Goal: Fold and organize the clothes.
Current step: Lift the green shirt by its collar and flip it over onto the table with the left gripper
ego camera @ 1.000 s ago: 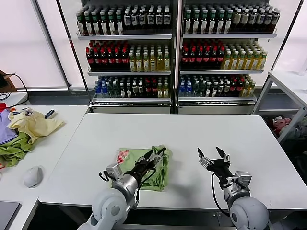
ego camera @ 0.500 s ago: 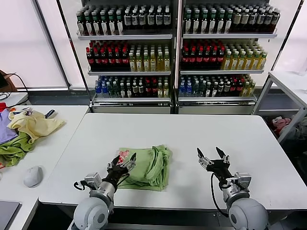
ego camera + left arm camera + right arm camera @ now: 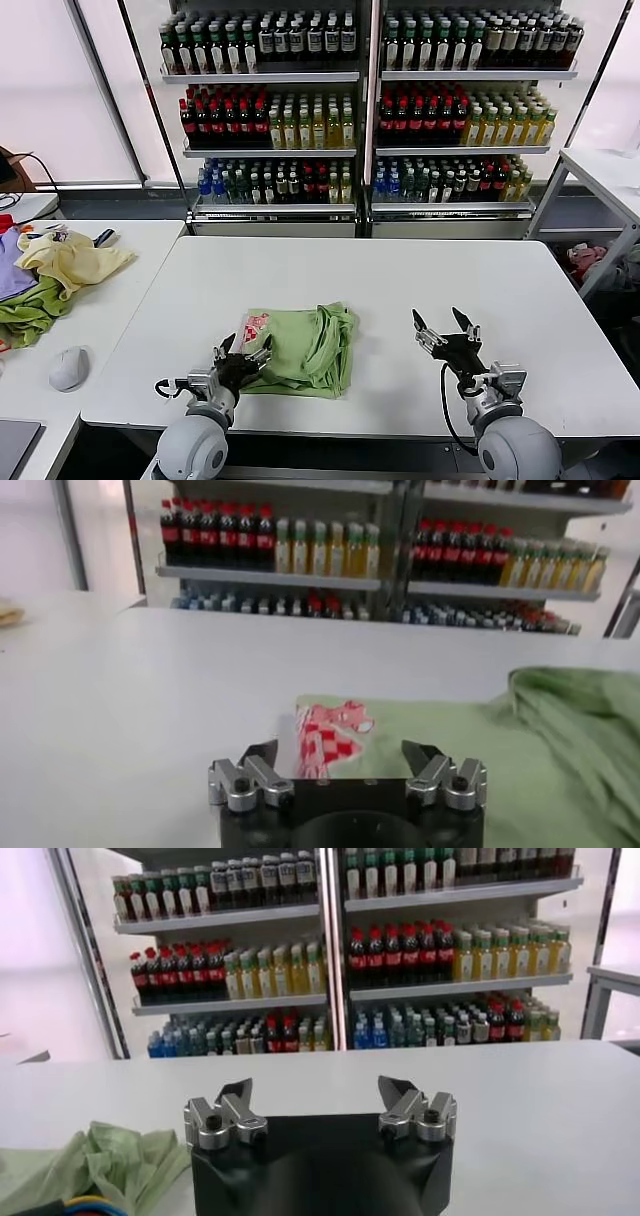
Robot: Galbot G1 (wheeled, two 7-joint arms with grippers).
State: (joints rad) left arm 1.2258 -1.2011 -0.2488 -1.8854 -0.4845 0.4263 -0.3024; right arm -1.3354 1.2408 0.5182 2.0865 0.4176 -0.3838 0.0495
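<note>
Head view, left to right: a side table (image 3: 120, 300) stands at the far left, carrying a pale yellow garment (image 3: 68, 260) draped beside a darker green cloth (image 3: 28, 312), with a round grey object (image 3: 68, 368) nearer the front edge. The main white table (image 3: 400, 275) fills the middle of the scene, and behind it rise shelves of bottles (image 3: 365, 100).

The left gripper (image 3: 241, 352) sits low at the near edge of the white table, its fingers spread apart and holding nothing. Its tips are at the near-left corner of the light green shirt (image 3: 305, 350); whether they touch the cloth cannot be told. The shirt lies folded into a compact bundle on the white table, a little left of centre and toward the near side. Its flatter part with the red-and-white printed graphic (image 3: 255, 323) faces left, and the bunched, creased folds pile up on its right side. In the left wrist view the graphic (image 3: 335, 730) shows just beyond the spread fingers (image 3: 262, 758), with the green cloth (image 3: 500, 770) stretching away to the far right.

The right gripper (image 3: 444, 331) is near the front edge to the right of the shirt, well apart from it, fingers spread wide and empty. The right wrist view shows the shirt's rumpled edge (image 3: 110, 1163) off to one side of the open fingers (image 3: 228, 1103).
</note>
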